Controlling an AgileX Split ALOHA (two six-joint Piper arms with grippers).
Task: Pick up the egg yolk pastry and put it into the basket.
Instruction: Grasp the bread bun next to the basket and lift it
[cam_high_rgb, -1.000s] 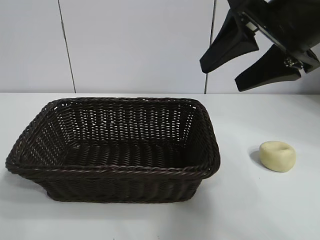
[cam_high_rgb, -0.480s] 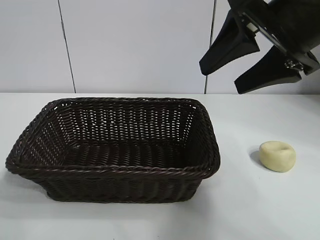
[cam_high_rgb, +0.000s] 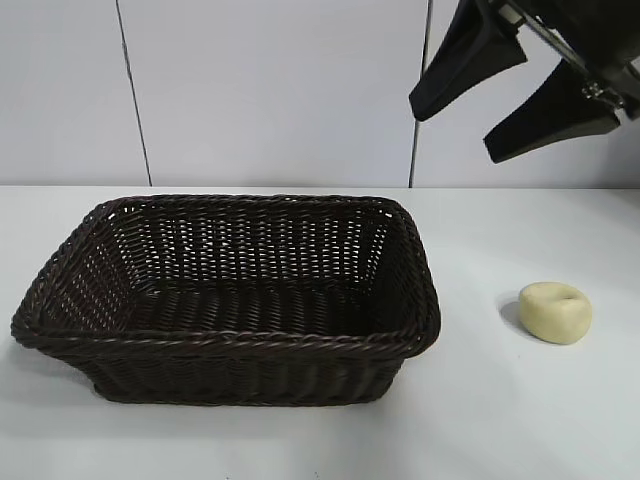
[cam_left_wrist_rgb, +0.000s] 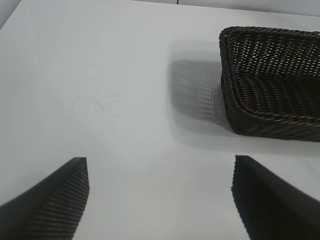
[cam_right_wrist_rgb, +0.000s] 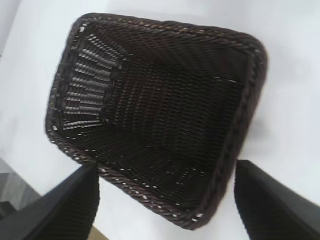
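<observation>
The pastry (cam_high_rgb: 555, 312) lies on the bench (cam_high_rgb: 500, 420), at six o'clock well below the right gripper's (cam_high_rgb: 515, 95) spread, empty fingers (cam_high_rgb: 465, 65).

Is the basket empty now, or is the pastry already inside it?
Empty. The basket shows only bare weave inside, also from above, and the egg yolk pastry lies on the table, apart from it.

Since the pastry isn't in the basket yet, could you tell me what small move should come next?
Probably lower the right tool, jaws open, onto the pastry: it hangs high above the pastry, which lies alone on the table right of the empty basket.
</observation>
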